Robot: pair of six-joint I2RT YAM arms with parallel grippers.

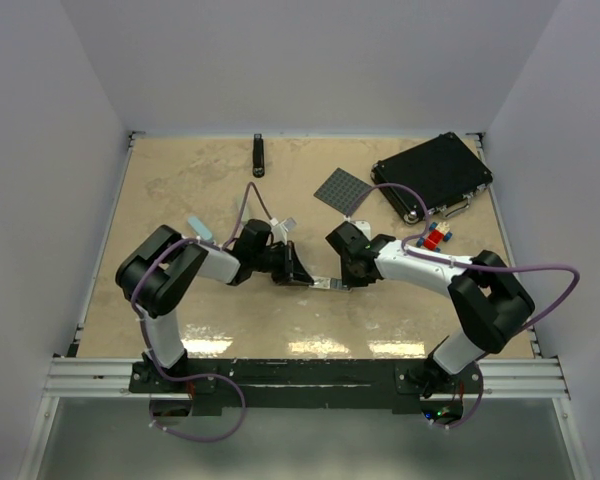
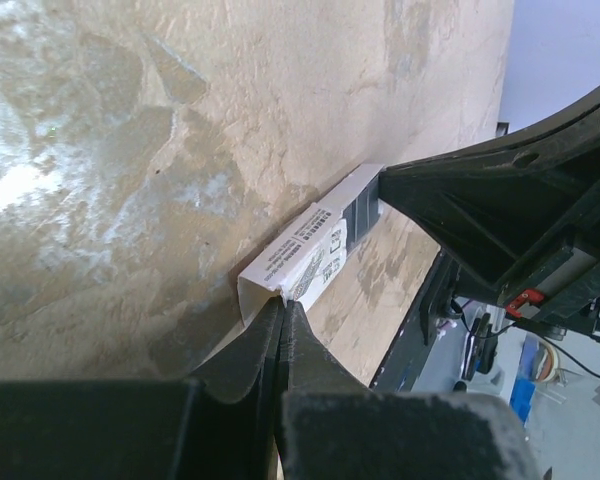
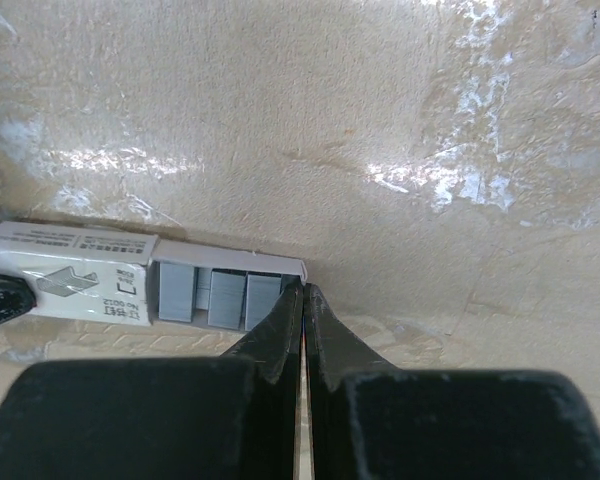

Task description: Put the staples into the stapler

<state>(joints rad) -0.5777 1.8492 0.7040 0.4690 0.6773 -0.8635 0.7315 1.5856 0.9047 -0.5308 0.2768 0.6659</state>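
The staples are a tiny white box (image 1: 325, 284) lying between my two grippers near the table's middle. Its printed white sleeve (image 3: 75, 270) is slid partly off the grey-blue tray (image 3: 225, 262), and grey staple strips (image 3: 228, 298) show inside. My left gripper (image 2: 282, 305) is shut, pinching the sleeve's (image 2: 305, 250) near end wall. My right gripper (image 3: 305, 292) is shut, pinching the tray's open end. A small grey oblong thing (image 1: 285, 223) peeks out behind my left wrist. A pale blue part (image 1: 199, 228) lies by the left arm.
A slim black stapler (image 1: 259, 155) lies at the back. A dark grey studded plate (image 1: 344, 190) and a black case (image 1: 432, 172) sit at the back right. Red-and-blue bricks (image 1: 437, 237) lie beside the right arm. The table's near edge (image 2: 420, 310) runs close by.
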